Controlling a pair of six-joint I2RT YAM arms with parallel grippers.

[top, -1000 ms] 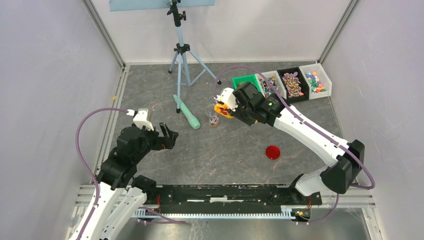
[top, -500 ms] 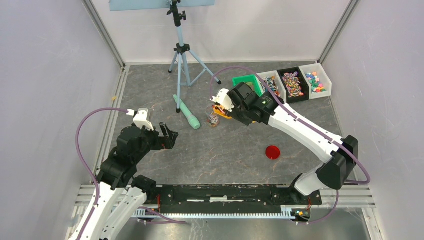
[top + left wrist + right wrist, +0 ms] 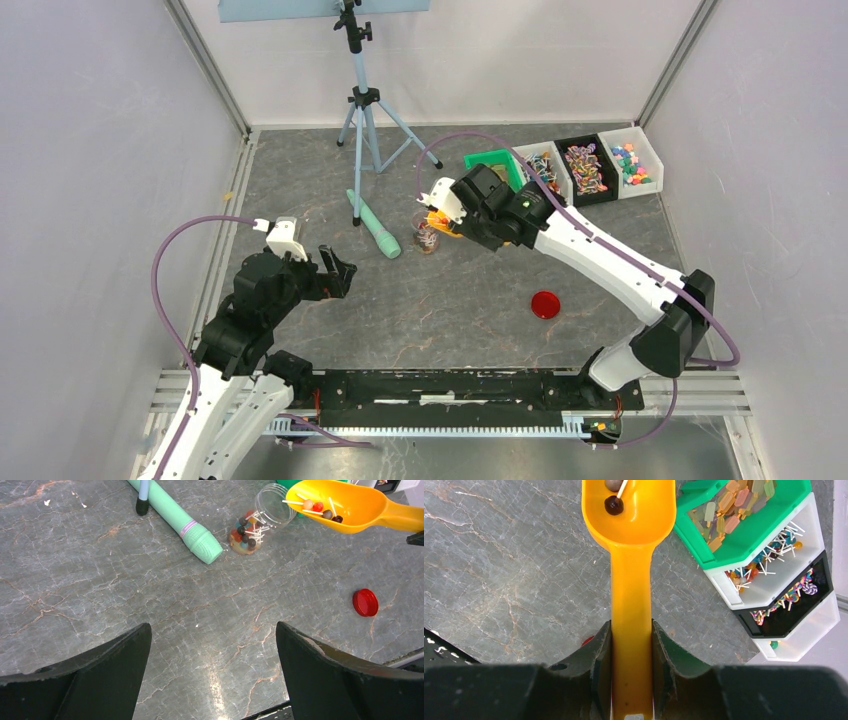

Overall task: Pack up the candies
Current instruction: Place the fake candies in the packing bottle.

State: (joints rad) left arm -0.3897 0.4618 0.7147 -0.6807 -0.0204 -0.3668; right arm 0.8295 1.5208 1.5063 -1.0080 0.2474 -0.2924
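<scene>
My right gripper (image 3: 631, 630) is shut on the handle of an orange scoop (image 3: 631, 580). The scoop (image 3: 345, 505) holds a few small round candies on white sticks (image 3: 320, 507), and its bowl hangs just above and to the right of the mouth of a clear jar (image 3: 260, 517). The jar stands upright on the table with several mixed-colour candies inside. In the top view the scoop (image 3: 437, 220) touches or overlaps the jar (image 3: 428, 238). My left gripper (image 3: 214, 630) is open and empty, well above bare table at the left (image 3: 340, 270).
A red round lid (image 3: 544, 304) lies on the table right of centre. A mint-green stick-shaped tool (image 3: 374, 226) lies left of the jar. A tripod (image 3: 362, 100) stands behind it. Several bins of sweets (image 3: 585, 165) sit at the back right, beginning with a green one (image 3: 744, 515).
My right arm has moved the scoop slightly left at the jar's mouth. The left arm has not moved.
</scene>
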